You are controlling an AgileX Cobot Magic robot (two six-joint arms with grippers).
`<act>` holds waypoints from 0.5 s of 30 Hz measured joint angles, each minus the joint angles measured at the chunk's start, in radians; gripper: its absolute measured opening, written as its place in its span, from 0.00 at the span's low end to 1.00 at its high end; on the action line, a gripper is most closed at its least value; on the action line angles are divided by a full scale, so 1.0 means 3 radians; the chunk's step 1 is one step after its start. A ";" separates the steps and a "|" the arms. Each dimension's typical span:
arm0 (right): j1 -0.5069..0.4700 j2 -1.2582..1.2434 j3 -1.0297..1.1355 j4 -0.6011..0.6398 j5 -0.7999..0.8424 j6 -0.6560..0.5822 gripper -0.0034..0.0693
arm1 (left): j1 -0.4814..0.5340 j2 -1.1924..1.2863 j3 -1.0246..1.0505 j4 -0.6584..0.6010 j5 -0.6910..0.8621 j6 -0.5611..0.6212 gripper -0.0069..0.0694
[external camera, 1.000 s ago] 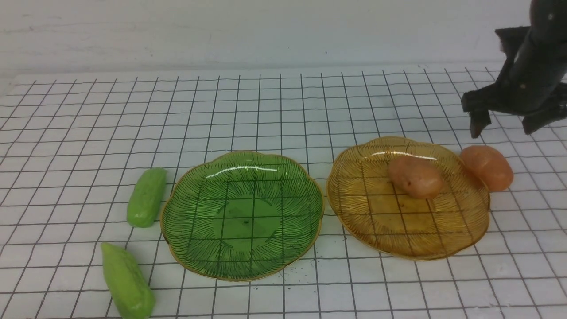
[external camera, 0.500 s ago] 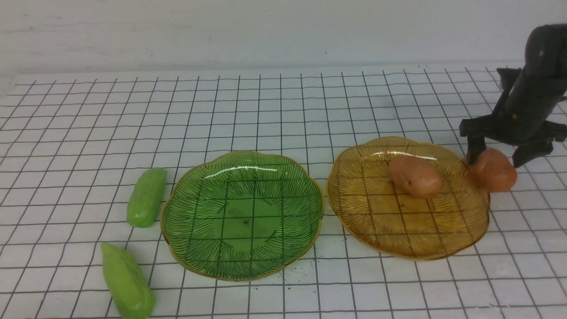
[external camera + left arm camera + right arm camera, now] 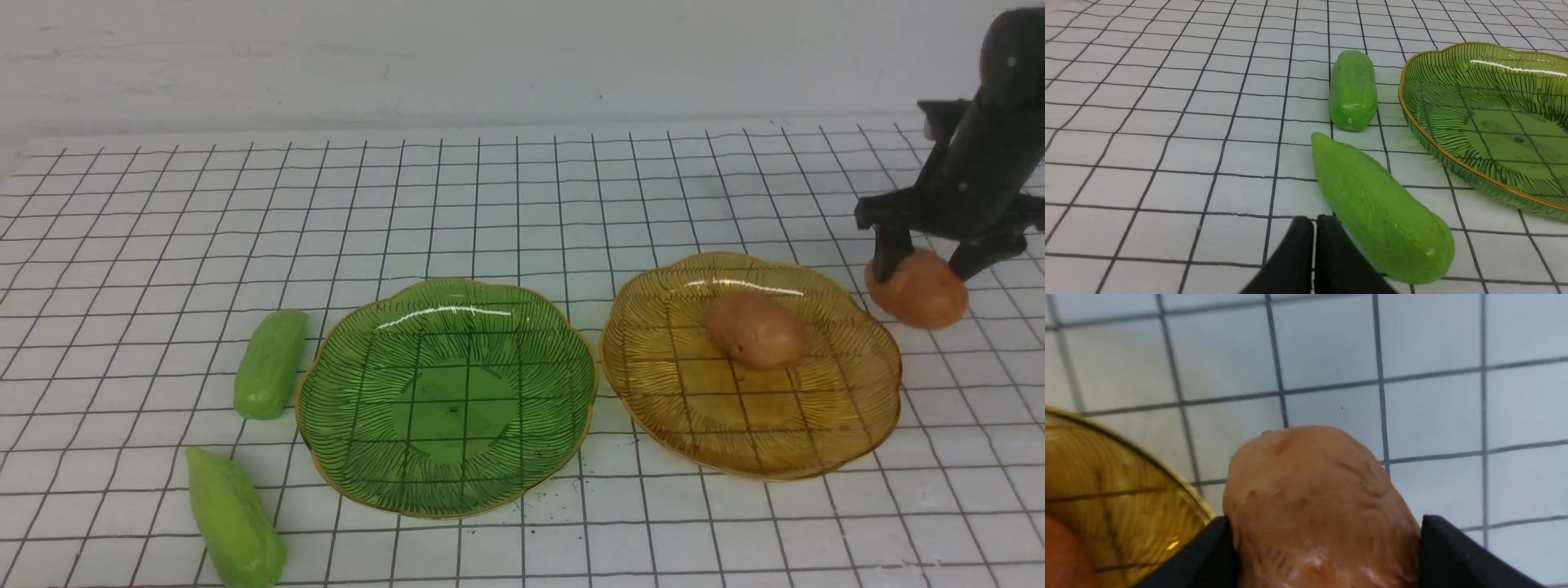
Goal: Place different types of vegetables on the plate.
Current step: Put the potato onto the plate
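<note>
Lying at the far left of the gridded table [image 3: 522,204], two light-green cucumber pieces are sitting outside both plates. The nearer cucumber [image 3: 234,518] is resting toward the front edge, and the farther cucumber [image 3: 270,363] is lying just beside the green plate [image 3: 367,359]. The left gripper [image 3: 1313,245], visible only in its own wrist view, is hovering close to the nearer cucumber with its jaws pressed together, gripping nothing. Right of the green plate, the amber plate [image 3: 735,425] is holding the plated potato [image 3: 755,329] in its far half. At the far right, the right gripper [image 3: 924,269] is pinching the gripped potato [image 3: 918,292], one finger bearing on each side. This potato is sitting just outside the amber plate's right rim. Whether it is touching the table cannot be confirmed.
</note>
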 joint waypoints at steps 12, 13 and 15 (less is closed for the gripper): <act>0.0299 -0.1200 0.0892 0.0380 0.0068 -0.0039 0.76 | 0.0001 0.0000 0.0000 0.0000 0.0000 0.0000 0.08; 0.0365 -0.1193 0.0974 0.0380 0.0068 -0.0049 0.76 | 0.0001 0.0000 0.0000 0.0000 0.0000 0.0000 0.08; 0.0453 -0.1160 0.1056 0.0361 0.0068 -0.0058 0.76 | 0.0001 0.0000 0.0000 0.0000 0.0000 0.0000 0.08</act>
